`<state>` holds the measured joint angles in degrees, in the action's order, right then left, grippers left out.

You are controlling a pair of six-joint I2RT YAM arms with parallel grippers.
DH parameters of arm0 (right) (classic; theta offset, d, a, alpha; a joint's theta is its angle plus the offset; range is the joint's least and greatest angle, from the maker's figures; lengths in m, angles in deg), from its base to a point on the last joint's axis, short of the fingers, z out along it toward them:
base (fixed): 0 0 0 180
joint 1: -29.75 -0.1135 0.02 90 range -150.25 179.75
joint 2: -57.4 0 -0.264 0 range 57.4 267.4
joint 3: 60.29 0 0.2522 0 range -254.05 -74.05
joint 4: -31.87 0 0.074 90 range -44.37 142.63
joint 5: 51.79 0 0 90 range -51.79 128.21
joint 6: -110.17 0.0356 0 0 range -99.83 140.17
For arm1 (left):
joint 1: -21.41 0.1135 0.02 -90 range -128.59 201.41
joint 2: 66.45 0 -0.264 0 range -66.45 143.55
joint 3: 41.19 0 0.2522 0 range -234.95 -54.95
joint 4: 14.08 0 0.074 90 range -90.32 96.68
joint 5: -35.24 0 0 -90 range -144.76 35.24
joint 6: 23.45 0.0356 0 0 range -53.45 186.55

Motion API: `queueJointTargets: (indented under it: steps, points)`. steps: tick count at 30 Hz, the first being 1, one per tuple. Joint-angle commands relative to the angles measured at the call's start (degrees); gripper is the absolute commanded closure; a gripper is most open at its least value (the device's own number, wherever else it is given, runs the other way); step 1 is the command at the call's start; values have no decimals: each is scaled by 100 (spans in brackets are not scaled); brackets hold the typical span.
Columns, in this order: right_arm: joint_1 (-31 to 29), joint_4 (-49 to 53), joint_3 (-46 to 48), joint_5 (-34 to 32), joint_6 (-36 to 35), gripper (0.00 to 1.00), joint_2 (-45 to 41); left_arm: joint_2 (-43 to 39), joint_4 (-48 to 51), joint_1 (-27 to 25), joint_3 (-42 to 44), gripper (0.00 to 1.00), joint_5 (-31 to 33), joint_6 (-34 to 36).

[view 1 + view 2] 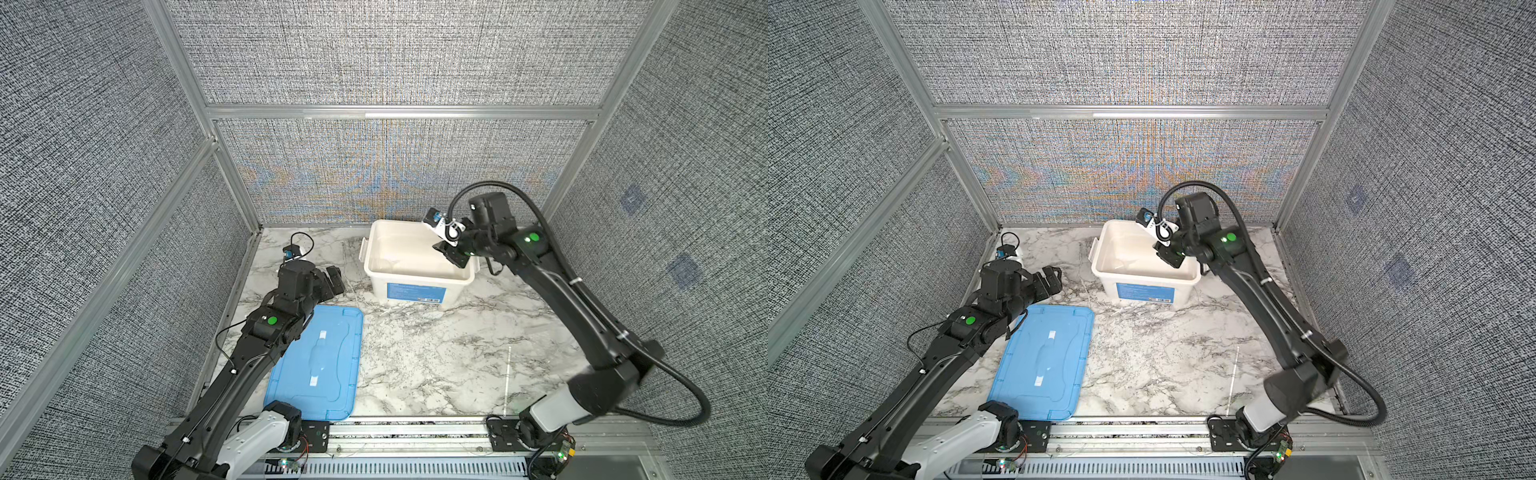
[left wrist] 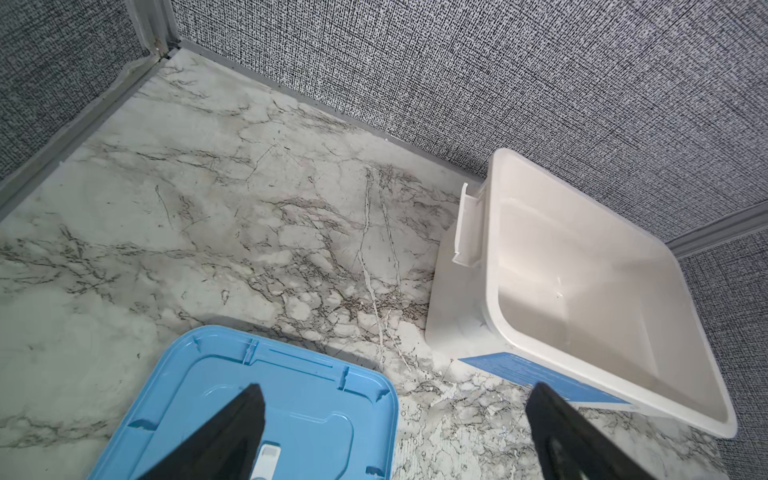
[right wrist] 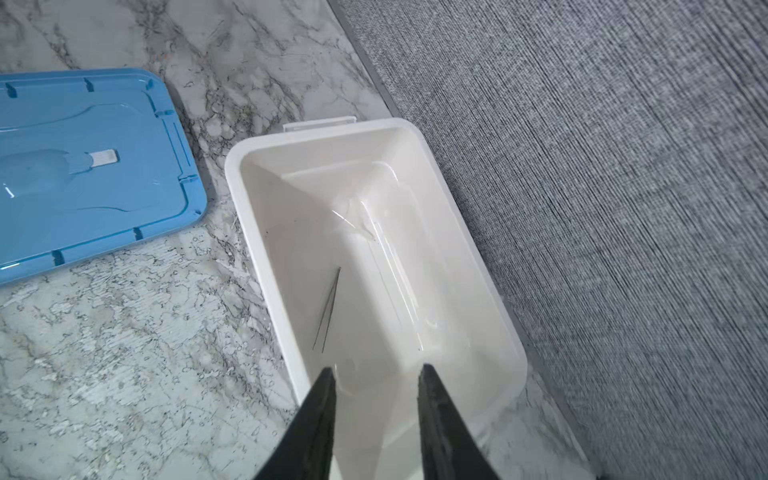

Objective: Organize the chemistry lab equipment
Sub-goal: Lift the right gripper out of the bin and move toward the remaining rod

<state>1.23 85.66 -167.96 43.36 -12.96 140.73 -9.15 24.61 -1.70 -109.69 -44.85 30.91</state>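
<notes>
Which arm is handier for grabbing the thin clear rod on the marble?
Probably the right: the thin clear rod lies near its base, and the right gripper, jaws apart over the white plastic tub, holds nothing. The left gripper is farther.

Desk (image 1: 436,353): white marble pattern, grey veining. Tub (image 1: 374,286): white, with blue label (image 1: 413,293). Lid (image 1: 299,374): light blue, with white handle tabs (image 1: 323,334). Enclosure walls (image 1: 395,54): grey-and-white woven texture. Left tool (image 2: 395,385) and right tool (image 3: 377,368): black.

Thin clear rod (image 1: 507,380) flat on the marble table (image 1: 415,353), clear pieces (image 3: 361,228) lying inside the white tub (image 3: 245,216)
</notes>
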Motion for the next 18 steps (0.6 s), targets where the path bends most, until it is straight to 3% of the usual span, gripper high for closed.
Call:
queueJointTargets:
  steps: [1, 2, 6, 7, 8, 10, 14, 18]
  points:
    - [-23, -1728, 1138, -616, 961, 42, -941, 81, -339, 3, 16, 1, -144, -31]
    - [-21, -1966, 1516, -865, 1355, 31, -1273, 124, -380, 2, 17, 1, -191, -22]
    - [25, -1632, 2214, -1424, 2523, 27, -2003, 268, -393, 9, -77, 1, -325, -37]
    - [30, -1298, 2262, -1710, 2978, 18, -2073, 286, -481, 0, -6, 1, -360, -72]
    - [45, -773, 2204, -1962, 3505, 2, -2091, 306, -625, 7, 71, 1, -411, -98]
    - [74, 32, 2212, -2217, 4460, 1, -2183, 384, -760, 6, 146, 1, -536, -182]
    - [74, 21, 3573, -1847, 6025, 1, -2968, 341, -857, 5, 333, 1, -603, -429]
    - [176, 757, 4396, -1903, 7112, 1, -3324, 218, -1059, 14, 514, 1, -595, -360]
